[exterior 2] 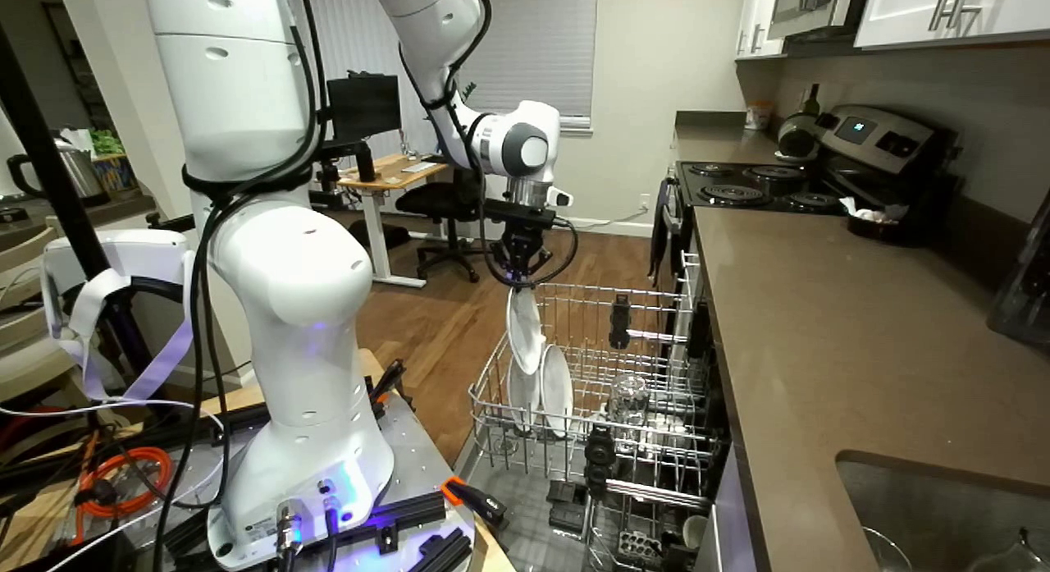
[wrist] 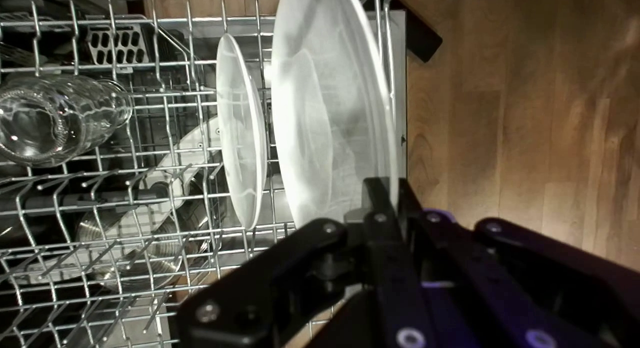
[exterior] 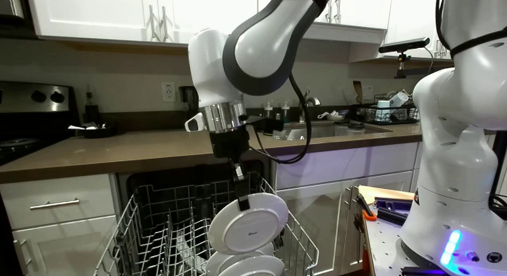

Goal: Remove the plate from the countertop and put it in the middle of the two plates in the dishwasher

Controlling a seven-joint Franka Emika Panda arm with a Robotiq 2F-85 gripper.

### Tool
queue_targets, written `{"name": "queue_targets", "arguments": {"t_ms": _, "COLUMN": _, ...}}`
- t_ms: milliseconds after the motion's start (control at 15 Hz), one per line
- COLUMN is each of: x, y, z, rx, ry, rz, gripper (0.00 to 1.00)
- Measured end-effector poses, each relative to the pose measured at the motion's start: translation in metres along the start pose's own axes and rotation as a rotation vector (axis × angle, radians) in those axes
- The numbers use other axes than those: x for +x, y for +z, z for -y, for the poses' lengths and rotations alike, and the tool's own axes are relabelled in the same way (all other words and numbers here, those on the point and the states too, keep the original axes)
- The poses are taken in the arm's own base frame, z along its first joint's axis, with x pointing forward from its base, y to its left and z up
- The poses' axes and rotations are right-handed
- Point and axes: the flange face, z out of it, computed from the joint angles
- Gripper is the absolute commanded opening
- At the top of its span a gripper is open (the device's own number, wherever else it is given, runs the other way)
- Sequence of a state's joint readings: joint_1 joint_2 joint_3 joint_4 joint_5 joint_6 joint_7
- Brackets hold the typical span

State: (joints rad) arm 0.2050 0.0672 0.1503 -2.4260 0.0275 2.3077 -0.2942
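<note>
The white plate (exterior: 249, 226) is gripped by its upper rim and hangs upright, slightly tilted, above the dishwasher rack (exterior: 311, 250). It also shows in an exterior view (exterior 2: 523, 330) and in the wrist view (wrist: 350, 103). My gripper (wrist: 393, 193) is shut on that rim, one finger on each face; it points down in both exterior views (exterior: 243, 202) (exterior 2: 521, 276). The two plates (exterior 2: 522, 395) (exterior 2: 557, 387) stand upright in the rack, just below the held plate. In the wrist view one rack plate (wrist: 241, 133) stands left of it; the other is mostly hidden behind it.
The brown countertop (exterior: 119, 151) runs behind the rack. Wire tines and the rack's side wall (exterior 2: 492, 367) surround the plates. A clear glass (wrist: 50, 121) lies in the rack. The lower rack (exterior 2: 636, 547) holds a few items. The robot's base table (exterior: 380, 244) stands beside the dishwasher.
</note>
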Motion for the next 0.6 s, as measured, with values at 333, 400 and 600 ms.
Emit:
{"name": "queue_targets", "arguments": {"t_ms": 333, "x": 0.003, "y": 0.022, "z": -0.014, "rx": 0.026, "ry": -0.002, "rz": 0.006, "gripper": 0.04}}
{"name": "queue_targets", "arguments": {"t_ms": 400, "x": 0.003, "y": 0.027, "z": -0.017, "rx": 0.034, "ry": 0.0, "rz": 0.007, "gripper": 0.04}}
{"name": "queue_targets", "arguments": {"t_ms": 600, "x": 0.003, "y": 0.044, "z": -0.026, "rx": 0.06, "ry": 0.008, "rz": 0.012, "gripper": 0.04}}
